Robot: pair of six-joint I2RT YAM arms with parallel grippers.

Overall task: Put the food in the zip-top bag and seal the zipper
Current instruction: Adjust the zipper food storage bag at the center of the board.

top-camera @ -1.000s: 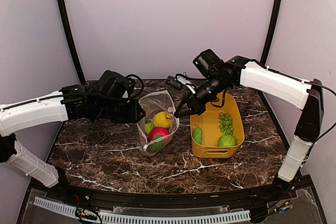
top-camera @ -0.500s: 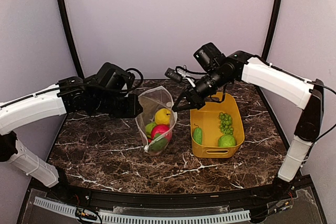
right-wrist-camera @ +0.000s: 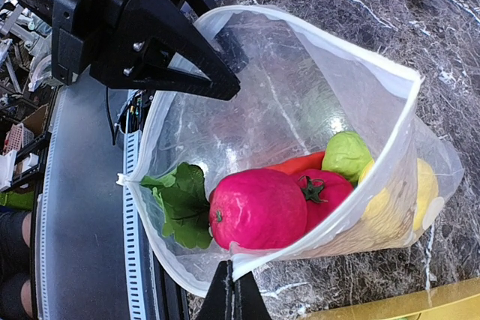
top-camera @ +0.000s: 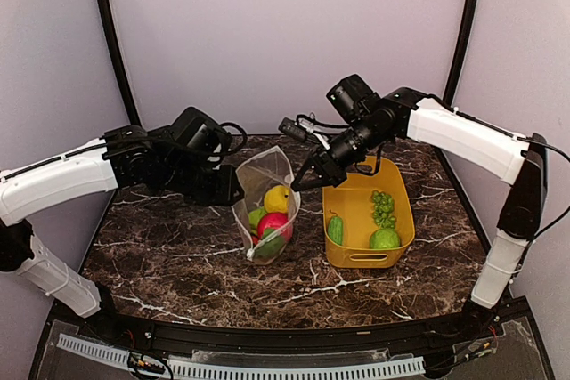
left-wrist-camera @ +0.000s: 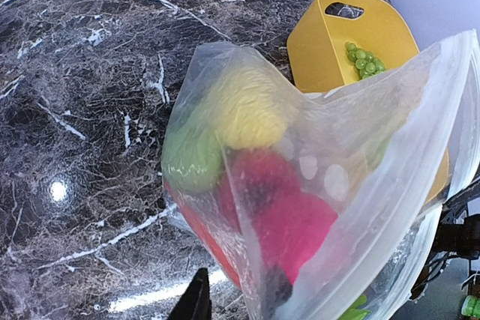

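holding the bag (top-camera: 265, 175) open at the mouth, just left of the yellow bin (top-camera: 403, 220).
left gripper (top-camera: 235, 197) part open at the left rim, right gripper (right-wrist-camera: 232, 291) pinched tight on the opposite rim; zipper (right-wrist-camera: 410, 110) unsealed, gaping. inside: lemon (top-camera: 276, 198), pink-red ball (right-wrist-camera: 257, 209), tomato (right-wrist-camera: 321, 191), green piece (right-wrist-camera: 346, 155), leafy sprig (right-wrist-camera: 180, 207). in the bin: grapes (top-camera: 383, 207), two green pieces. cannot tell whether resting on the marble table (top-camera: 160, 255).

Upright zip-top bag (top-camera: 264, 175), mouth open, lemon (top-camera: 277, 198), red fruit (top-camera: 271, 222) inside, grapes (top-camera: 383, 208) outside
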